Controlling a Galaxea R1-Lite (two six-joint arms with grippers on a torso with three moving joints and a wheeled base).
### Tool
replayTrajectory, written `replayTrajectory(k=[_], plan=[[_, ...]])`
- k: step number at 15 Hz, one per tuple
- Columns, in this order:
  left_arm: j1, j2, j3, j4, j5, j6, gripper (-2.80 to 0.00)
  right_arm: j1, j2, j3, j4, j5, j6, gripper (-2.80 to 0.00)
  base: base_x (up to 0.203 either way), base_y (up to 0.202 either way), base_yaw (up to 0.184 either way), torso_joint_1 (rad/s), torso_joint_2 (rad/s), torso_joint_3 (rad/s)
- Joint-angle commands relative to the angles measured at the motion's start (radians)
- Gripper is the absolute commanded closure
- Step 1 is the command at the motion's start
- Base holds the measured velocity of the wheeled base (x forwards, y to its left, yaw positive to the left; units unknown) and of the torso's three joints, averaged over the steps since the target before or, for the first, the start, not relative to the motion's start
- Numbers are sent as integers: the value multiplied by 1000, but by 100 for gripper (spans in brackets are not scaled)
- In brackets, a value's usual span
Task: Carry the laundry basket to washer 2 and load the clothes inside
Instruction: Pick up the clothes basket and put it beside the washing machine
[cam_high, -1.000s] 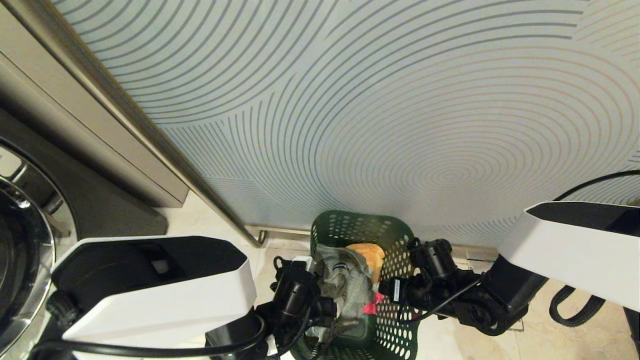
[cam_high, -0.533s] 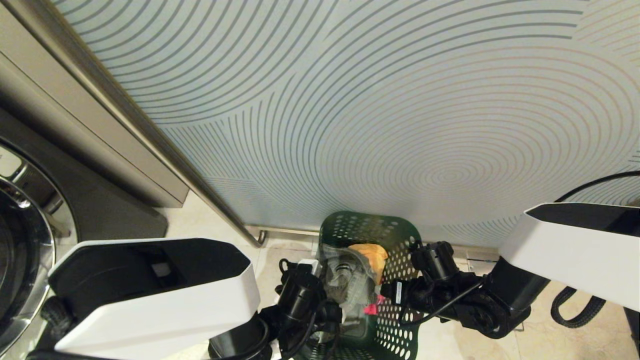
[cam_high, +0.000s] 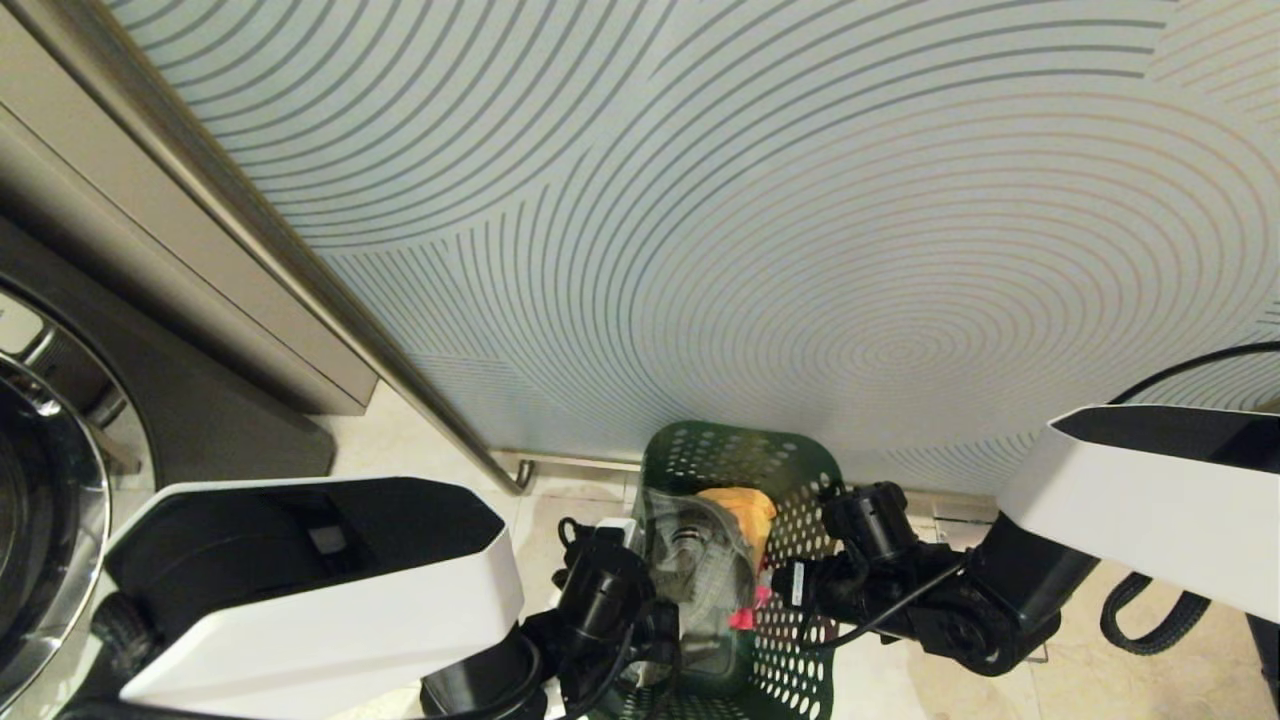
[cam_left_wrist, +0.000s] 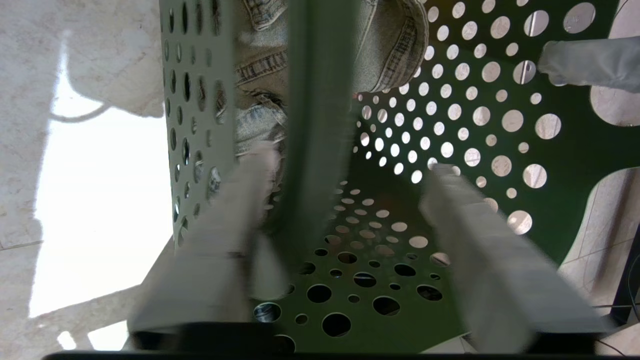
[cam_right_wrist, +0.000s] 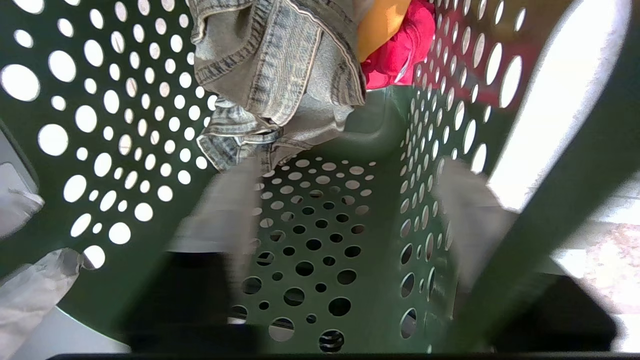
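I see a pale wall panel (cam_high: 760, 220) with concentric line pattern from 12 to 3 o'clock, metal rail (cam_high: 270, 250) running diagonally at 10 o'clock, beige marble floor (cam_high: 420, 450) at 6 o'clock, bright light patch on it.

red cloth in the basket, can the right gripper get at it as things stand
Probably not directly. The right gripper straddles the laundry basket wall at the top rim; the red cloth lies deeper, partly under the denim trousers.

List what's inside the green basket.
Basket holds jeans on top, a yellow cloth and a red cloth beside them. Anything beneath the jeans is covered.
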Motion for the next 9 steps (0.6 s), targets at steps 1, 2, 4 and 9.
replayTrajectory(k=[1, 2, 4, 9], plan=[[0, 2, -5, -6, 1, -2, 0, 0, 2, -2, -5, 0, 3, 0, 0, 0, 0, 0, 0, 0], [0, 2, -5, -6, 1, -2, 0, 0, 2, -2, -5, 0, 3, 0, 0, 0, 0, 0, 0, 0], [0, 0, -7, -6, 0, -2, 0, 0, 6, -2, -5, 0, 3, 0, 0, 0, 0, 0, 0, 0], [-3, -54, -2, 33, -58, -41, 0, 0, -18, 3, -8, 2, 3, 0, 0, 0, 0, 0, 0, 0]])
